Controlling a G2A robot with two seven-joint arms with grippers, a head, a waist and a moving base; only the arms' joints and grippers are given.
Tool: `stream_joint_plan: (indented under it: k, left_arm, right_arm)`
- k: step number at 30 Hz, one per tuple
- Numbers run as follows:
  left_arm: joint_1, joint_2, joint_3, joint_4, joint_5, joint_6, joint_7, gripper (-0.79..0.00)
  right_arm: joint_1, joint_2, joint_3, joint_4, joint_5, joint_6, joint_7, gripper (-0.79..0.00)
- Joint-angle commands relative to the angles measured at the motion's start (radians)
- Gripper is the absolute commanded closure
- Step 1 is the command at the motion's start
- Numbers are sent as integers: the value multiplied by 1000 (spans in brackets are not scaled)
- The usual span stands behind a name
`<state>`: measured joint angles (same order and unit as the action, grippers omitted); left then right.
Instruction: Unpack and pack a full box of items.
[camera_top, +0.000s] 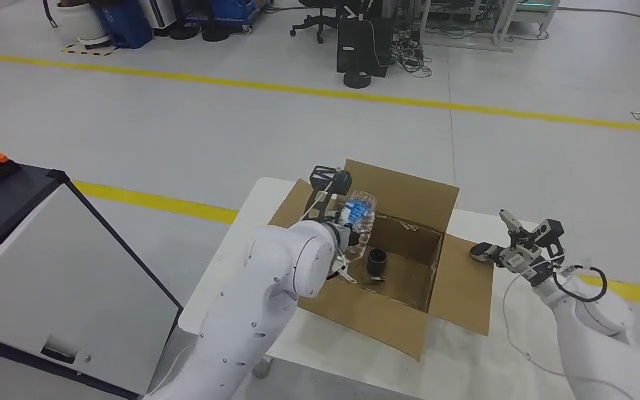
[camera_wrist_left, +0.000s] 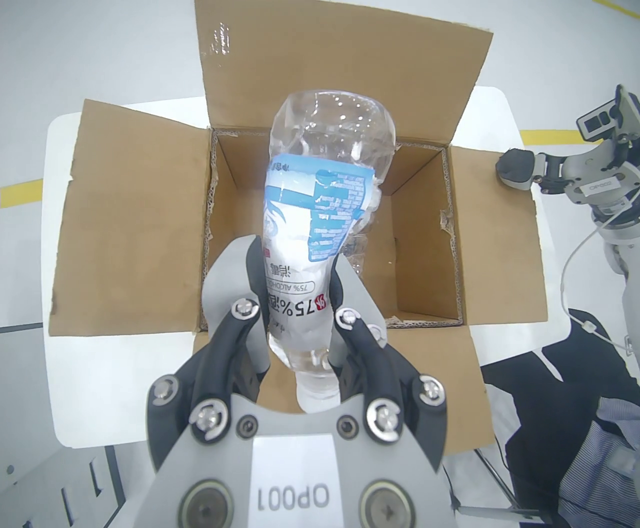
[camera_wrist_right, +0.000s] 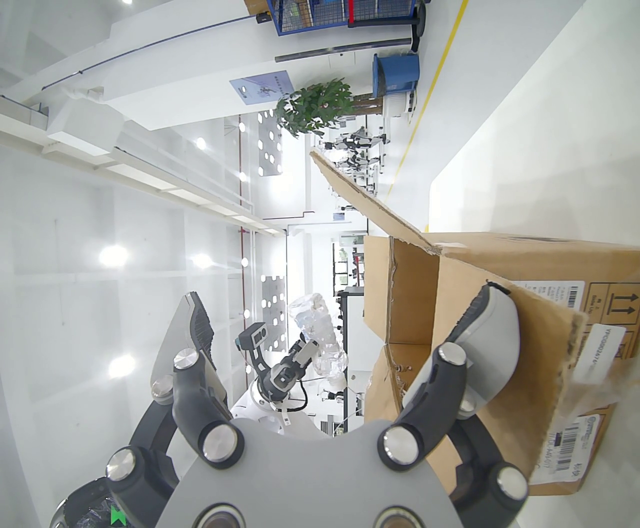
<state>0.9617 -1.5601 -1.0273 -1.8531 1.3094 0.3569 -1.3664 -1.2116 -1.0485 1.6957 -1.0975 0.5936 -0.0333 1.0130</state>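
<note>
An open cardboard box (camera_top: 405, 190) (camera_wrist_left: 125, 210) (camera_wrist_right: 450, 260) stands on the white table (camera_top: 230, 262), its flaps spread out. My left gripper (camera_top: 344, 213) (camera_wrist_left: 295, 260) is shut on a clear plastic bottle (camera_top: 358, 208) (camera_wrist_left: 327, 185) with a blue and white label. It holds the bottle by the neck end above the box's opening. A dark object (camera_top: 376, 263) lies on the box floor. My right gripper (camera_top: 496, 236) (camera_wrist_right: 345, 310) is open at the box's right flap, one finger (camera_wrist_right: 492, 320) against the cardboard. Far off, the right wrist view catches the bottle (camera_wrist_right: 317, 330).
A grey cabinet (camera_top: 60, 280) stands left of the table. Bare table shows right of the box around the right arm (camera_top: 590, 320). A cable (camera_wrist_left: 575, 280) hangs from that arm. Chairs and equipment stand far back on the floor.
</note>
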Motion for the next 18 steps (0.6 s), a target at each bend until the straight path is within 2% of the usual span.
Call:
stream_joint_plan:
  k: [1, 11, 18]
  left_arm:
    - [4, 2, -13, -21, 6, -4, -10, 0]
    - [30, 10, -84, -114, 41, 6, -42, 0]
    - [86, 20, -123, -159, 101, -7, -53, 0]
  right_arm:
    - [-3, 0, 0, -7, 1, 0, -7, -785]
    - [-60, 6, 22, -104, 12, -14, -29, -785]
    - [-62, 6, 22, -108, 12, -15, -30, -785]
